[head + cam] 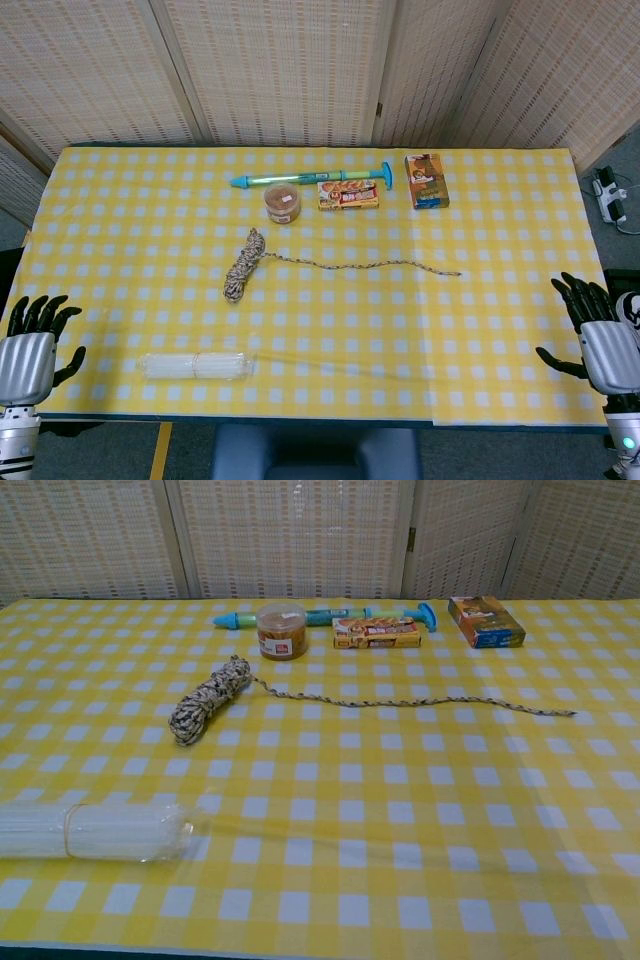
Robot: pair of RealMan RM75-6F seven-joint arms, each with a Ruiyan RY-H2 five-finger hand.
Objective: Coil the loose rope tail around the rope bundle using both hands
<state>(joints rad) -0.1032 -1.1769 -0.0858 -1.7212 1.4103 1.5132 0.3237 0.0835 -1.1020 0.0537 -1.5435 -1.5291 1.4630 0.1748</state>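
Observation:
A speckled rope bundle (242,266) (208,701) lies left of the table's centre on the yellow checked cloth. Its loose tail (365,265) (420,704) runs out straight to the right, ending near mid-right. My left hand (30,345) hovers at the table's near-left corner, fingers spread, holding nothing. At the near-right edge my right hand (598,335) is also spread and holds nothing. Both hands are far from the rope. The chest view shows neither hand.
At the back stand a teal pump-like tube (310,178) (330,613), a round brown-filled tub (282,202) (281,630), a flat snack box (348,194) (376,632) and an orange-blue carton (426,180) (485,621). A clear packet of white sticks (195,365) (95,830) lies near-left.

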